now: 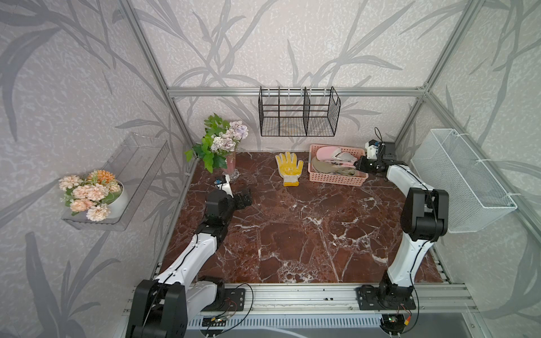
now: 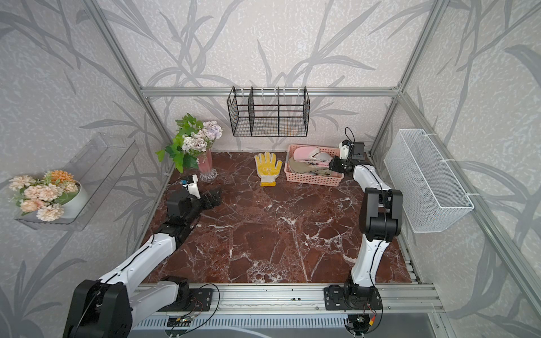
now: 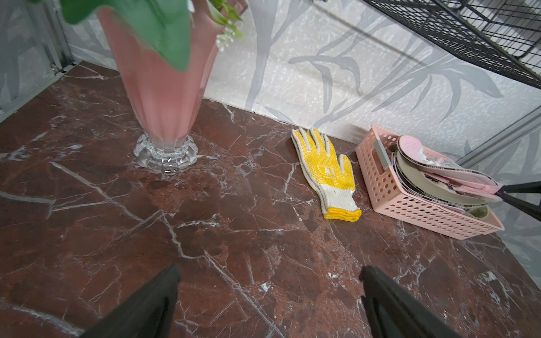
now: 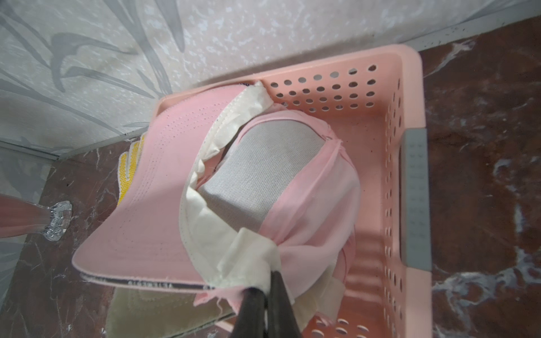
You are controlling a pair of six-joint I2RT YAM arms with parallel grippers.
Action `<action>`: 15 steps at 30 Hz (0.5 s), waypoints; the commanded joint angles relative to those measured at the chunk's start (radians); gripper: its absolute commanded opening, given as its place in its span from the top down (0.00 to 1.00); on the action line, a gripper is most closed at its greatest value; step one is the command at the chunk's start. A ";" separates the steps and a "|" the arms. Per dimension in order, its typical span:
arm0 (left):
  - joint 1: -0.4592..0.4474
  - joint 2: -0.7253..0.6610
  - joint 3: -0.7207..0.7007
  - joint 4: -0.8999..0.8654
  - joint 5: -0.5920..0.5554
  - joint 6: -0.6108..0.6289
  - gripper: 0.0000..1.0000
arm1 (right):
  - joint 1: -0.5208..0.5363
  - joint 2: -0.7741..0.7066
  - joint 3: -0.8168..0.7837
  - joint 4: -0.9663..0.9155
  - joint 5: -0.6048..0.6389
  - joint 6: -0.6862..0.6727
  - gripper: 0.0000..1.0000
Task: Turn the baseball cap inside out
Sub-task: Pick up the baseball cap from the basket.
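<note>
Closest in, my right gripper [image 4: 263, 282] is pinching shut on a bunched fold of the pink baseball cap [image 4: 158, 190], pink shell and cream lining together, at the crown's edge by one end of the brim. The cap is lying in the pink basket [image 4: 409, 123] at the back of the marble table [image 1: 292, 228], on top of a beige cap [image 4: 128, 307], its grey stiffener and cream sweatband facing up. My left gripper [image 3: 269, 267] is hovering empty, jaws wide apart, near the vase [image 3: 164, 96], well apart from the basket; a yellow glove [image 3: 325, 172] is lying between. I am reading this as the lift-out. The fold looks thin, so I am planning a slow, straight rise, watching that the brim is clearing the basket wall and the beige cap is not dragging along, then carrying to open marble where my left can be taking the opposite rim
</note>
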 commanded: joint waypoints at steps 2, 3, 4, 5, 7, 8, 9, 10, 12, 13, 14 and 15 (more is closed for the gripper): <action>-0.085 -0.031 0.037 0.054 -0.057 0.102 0.00 | 0.007 -0.164 0.015 -0.019 -0.042 -0.006 1.00; -0.105 -0.037 0.036 0.074 -0.065 0.123 0.00 | 0.006 -0.185 0.023 -0.027 -0.058 0.001 1.00; -0.128 -0.043 0.032 0.107 -0.068 0.146 0.00 | 0.007 -0.203 0.035 -0.045 -0.075 0.009 1.00; -0.144 -0.046 0.030 0.134 -0.055 0.170 0.00 | 0.007 -0.216 0.047 -0.061 -0.085 0.014 1.00; -0.182 -0.047 0.034 0.182 -0.007 0.225 0.00 | 0.009 -0.233 0.078 -0.121 -0.108 0.021 1.00; -0.198 -0.043 0.042 0.200 0.040 0.259 0.00 | 0.012 -0.264 0.087 -0.142 -0.122 0.019 1.00; -0.211 -0.038 0.049 0.212 0.080 0.279 0.00 | 0.016 -0.277 0.093 -0.162 -0.128 0.017 1.00; -0.221 -0.028 0.059 0.225 0.119 0.286 0.00 | 0.022 -0.289 0.097 -0.179 -0.134 0.011 1.00; -0.234 -0.004 0.087 0.240 0.216 0.295 0.00 | 0.034 -0.309 0.113 -0.233 -0.142 -0.008 1.00; -0.244 0.012 0.102 0.242 0.257 0.303 0.00 | 0.041 -0.316 0.128 -0.268 -0.144 -0.018 1.00; -0.258 0.026 0.120 0.243 0.295 0.309 0.00 | 0.054 -0.323 0.142 -0.303 -0.147 -0.030 1.00; -0.270 0.041 0.133 0.249 0.325 0.314 0.00 | 0.066 -0.330 0.151 -0.332 -0.147 -0.040 1.00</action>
